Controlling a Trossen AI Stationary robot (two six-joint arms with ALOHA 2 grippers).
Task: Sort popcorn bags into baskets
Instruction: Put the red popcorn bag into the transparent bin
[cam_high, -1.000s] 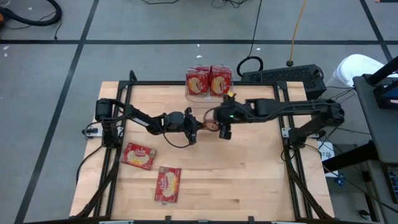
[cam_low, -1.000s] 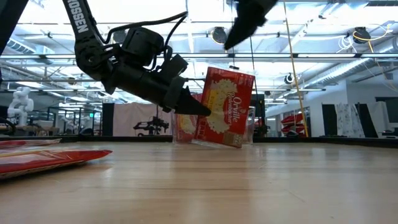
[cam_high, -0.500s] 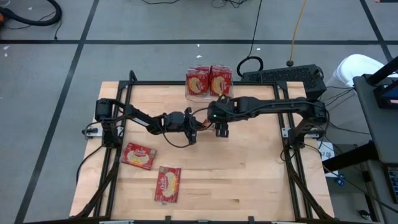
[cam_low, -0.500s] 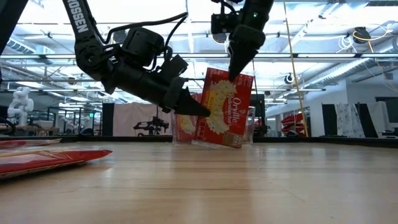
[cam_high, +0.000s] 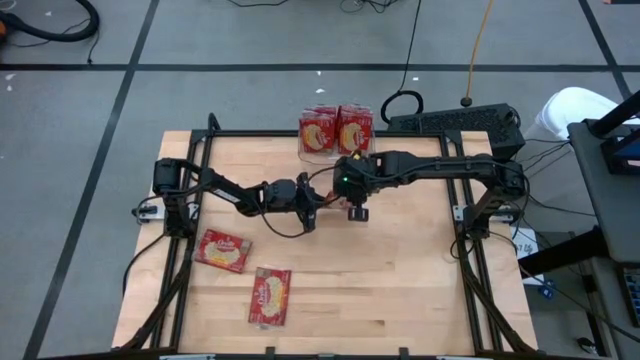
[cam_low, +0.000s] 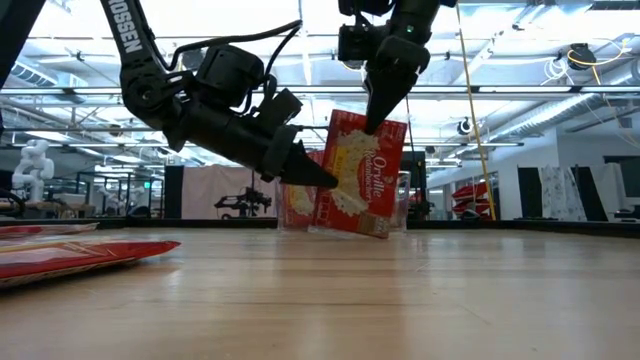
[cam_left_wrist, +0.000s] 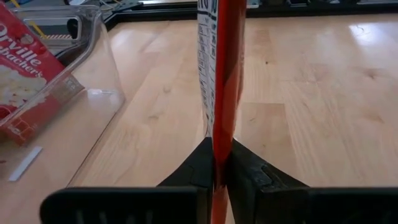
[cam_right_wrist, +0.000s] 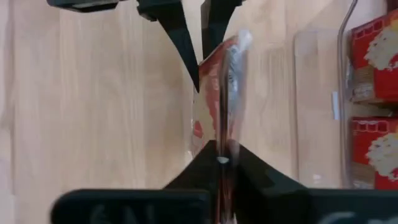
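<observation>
Sitting in a big bright room, on a grey floor: a pale wood worktop (cam_high: 400, 280) with a black frame.

Standing upright near the middle of the worktop, just in front of the clear basket (cam_high: 334, 152) at the far edge: one red popcorn bag (cam_low: 358, 172). Already holding other bags (cam_high: 336, 128), that basket.

Pinching the bag's left side: left gripper (cam_low: 318, 178), fingers pressed tight on it. Pinching the top edge from above: right gripper (cam_low: 374, 122), fingers squeezed on the bag too.

Passing the bag from one arm to the other, most likely. Doing it well means:
- Keeping the right squeeze firm before letting the left go.
- Opening the left fingers slowly, no tugging.
- Lifting straight up, keeping the bag from swinging.
- Carrying it over the basket wall, then lowering beside the others.

Still waiting near the front left: two more bags (cam_high: 222, 250) (cam_high: 270, 296) lying flat.
</observation>
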